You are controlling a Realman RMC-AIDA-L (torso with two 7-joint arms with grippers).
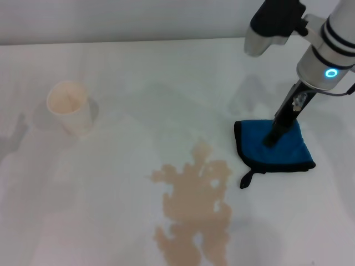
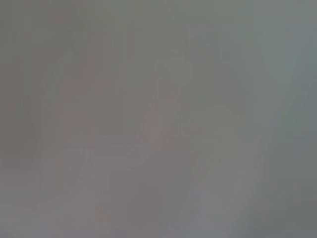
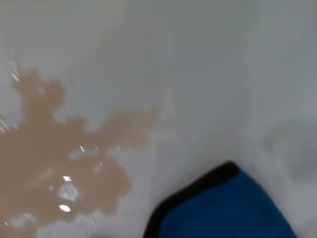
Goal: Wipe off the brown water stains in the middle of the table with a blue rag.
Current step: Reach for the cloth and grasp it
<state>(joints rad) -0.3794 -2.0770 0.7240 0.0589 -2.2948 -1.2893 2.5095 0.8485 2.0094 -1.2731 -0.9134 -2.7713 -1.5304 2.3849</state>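
Head view: right claw (image 1: 271,138) pressed onto blue rag (image 1: 277,148), finger spread indiscernible; brown water stains (image 1: 195,209) beside it on counter (image 1: 111,210); left claw unseen.

This looks like a test room or lab bench, not a home. A big plain white table (image 1: 111,221) fills nearly everything, bare and smooth, running to a pale blank wall (image 1: 138,19) at the far edge. What sits on it seems staged: a cream paper cup (image 1: 70,107) on the left, a tan spill (image 1: 194,205) in the middle, and a white robot arm (image 1: 327,50) reaching in at the far right.
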